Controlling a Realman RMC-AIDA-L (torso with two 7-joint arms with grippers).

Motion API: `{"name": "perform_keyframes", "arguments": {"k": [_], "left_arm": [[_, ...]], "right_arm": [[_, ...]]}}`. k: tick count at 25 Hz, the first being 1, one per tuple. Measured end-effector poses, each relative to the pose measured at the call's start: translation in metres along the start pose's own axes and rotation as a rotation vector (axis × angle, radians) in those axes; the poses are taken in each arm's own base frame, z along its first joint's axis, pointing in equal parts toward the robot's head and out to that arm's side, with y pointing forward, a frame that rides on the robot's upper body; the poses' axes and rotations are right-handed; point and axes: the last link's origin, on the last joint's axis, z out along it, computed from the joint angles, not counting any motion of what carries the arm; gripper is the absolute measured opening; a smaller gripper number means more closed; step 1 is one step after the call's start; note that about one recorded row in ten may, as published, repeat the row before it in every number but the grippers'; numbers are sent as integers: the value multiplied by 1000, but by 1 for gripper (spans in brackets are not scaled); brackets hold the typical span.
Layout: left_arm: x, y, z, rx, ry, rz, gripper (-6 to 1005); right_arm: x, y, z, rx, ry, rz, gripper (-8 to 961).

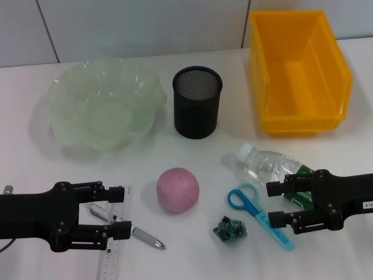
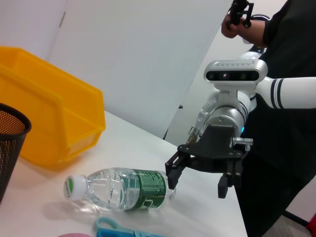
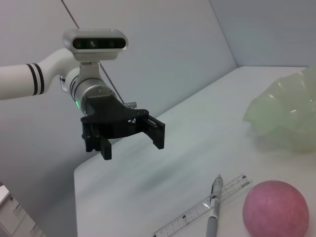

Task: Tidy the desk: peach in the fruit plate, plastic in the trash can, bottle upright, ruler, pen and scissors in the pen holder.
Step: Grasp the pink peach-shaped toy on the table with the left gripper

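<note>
The pink peach [image 1: 178, 189] [image 3: 275, 210] rests on the table in front of the black mesh pen holder [image 1: 197, 100]. A green translucent fruit plate [image 1: 70, 119] sits at the back left and the yellow trash can [image 1: 300, 70] at the back right. The bottle [image 1: 265, 166] [image 2: 123, 190] lies on its side. Near it are blue scissors [image 1: 256, 213] and crumpled green plastic [image 1: 230, 228]. My left gripper [image 1: 122, 211] [image 3: 132, 148] hangs open above the pen [image 1: 145, 238] and ruler [image 1: 113, 251]. Open too, my right gripper [image 1: 272, 203] [image 2: 196, 187] hovers at the bottle's base end, over the scissors' blades.
The table's front edge runs close behind both arms. A white wall stands behind the trash can and fruit plate. In the left wrist view a person [image 2: 281, 29] stands off the table's right end, behind my right arm.
</note>
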Motion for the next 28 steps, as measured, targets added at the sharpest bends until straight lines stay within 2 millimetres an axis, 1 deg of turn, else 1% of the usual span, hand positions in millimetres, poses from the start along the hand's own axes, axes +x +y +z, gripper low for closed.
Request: {"name": "perform_keyframes", "arguments": {"k": [22, 25, 28], "left_arm": [[1, 0, 3, -4, 5, 0, 802], [4, -1, 4, -3, 6, 12, 802], [13, -4, 5, 7, 14, 37, 802]], "right_arm": [[0, 0, 0, -2, 0, 0, 761], [0, 0, 0, -1, 0, -1, 761], [0, 0, -1, 0, 2, -1, 761]]}}
